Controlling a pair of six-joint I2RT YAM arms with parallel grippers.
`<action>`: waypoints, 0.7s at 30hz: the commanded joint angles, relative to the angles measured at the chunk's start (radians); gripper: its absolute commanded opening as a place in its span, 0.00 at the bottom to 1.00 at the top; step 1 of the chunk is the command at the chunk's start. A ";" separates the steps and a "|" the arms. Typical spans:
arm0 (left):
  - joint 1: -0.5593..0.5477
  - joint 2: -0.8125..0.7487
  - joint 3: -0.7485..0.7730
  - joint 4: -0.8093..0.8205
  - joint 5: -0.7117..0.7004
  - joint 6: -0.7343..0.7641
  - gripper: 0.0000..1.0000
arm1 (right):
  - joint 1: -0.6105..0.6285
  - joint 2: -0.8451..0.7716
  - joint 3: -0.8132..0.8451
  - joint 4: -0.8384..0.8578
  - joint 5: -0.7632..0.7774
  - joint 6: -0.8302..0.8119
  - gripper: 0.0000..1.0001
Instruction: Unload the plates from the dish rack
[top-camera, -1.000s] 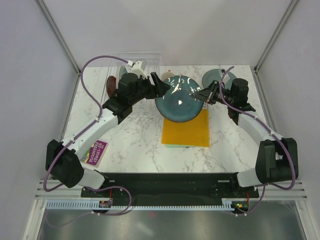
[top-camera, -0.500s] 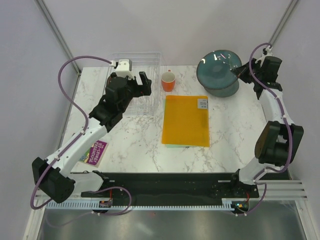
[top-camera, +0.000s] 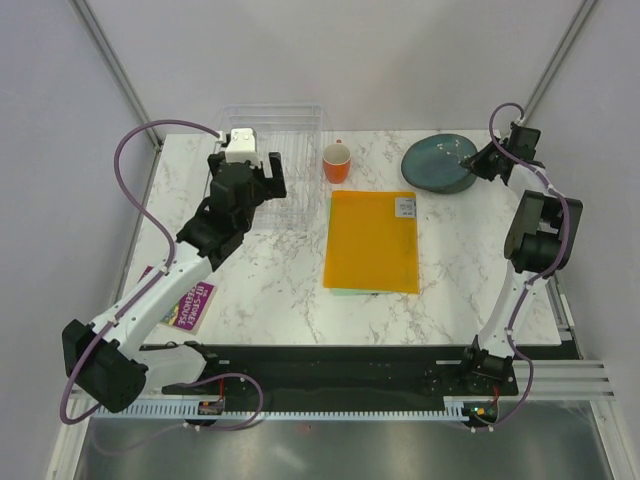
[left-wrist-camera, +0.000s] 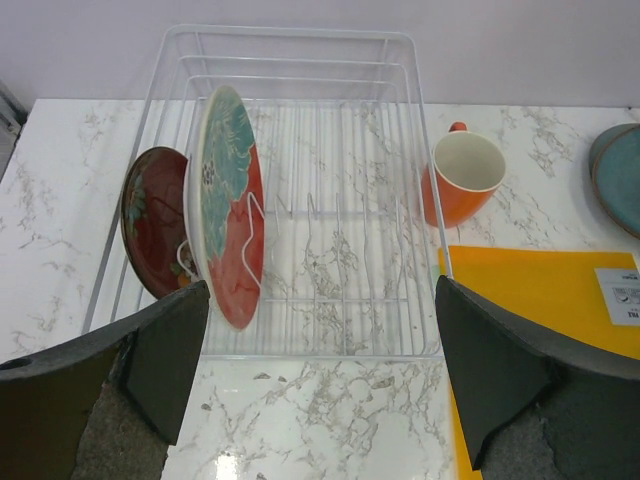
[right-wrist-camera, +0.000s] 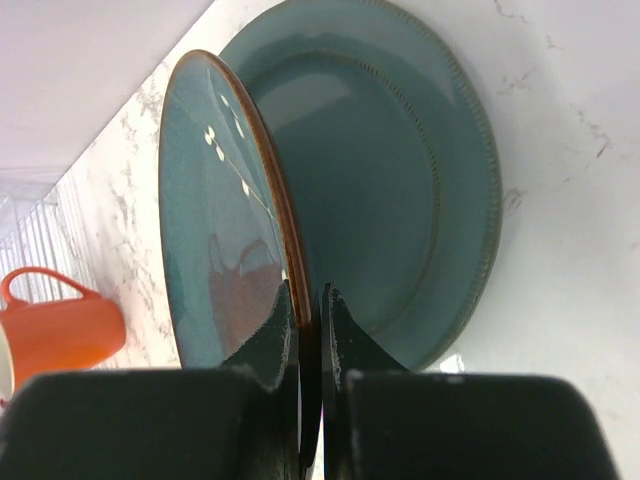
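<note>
The right gripper pinches the dark teal plate by its rim, tilted above the grey-green plate at 1 o'clock. The left gripper hangs wide open over the dish rack at 11 o'clock, where the patterned red plate and dark red plate stand.

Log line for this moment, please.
left fingers open before dish rack | rack holds red-and-teal plate, dark red plate | right fingers shut on dark teal plate, tilted over flat teal plate

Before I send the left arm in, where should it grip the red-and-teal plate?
Best its upper rim, from above, one finger on each face. The red-and-teal plate stands on edge in the dish rack, top edge free; the dark red plate sits close behind it, so that gap is tight.
</note>
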 joint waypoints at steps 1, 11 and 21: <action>0.016 0.006 -0.010 0.030 -0.061 0.050 1.00 | -0.007 0.014 0.162 0.144 -0.070 0.046 0.00; 0.020 0.047 -0.019 0.033 -0.069 0.025 1.00 | -0.012 0.140 0.215 0.133 -0.056 0.050 0.00; 0.021 0.043 -0.022 0.015 -0.063 0.007 1.00 | -0.014 0.149 0.150 0.101 0.010 0.026 0.54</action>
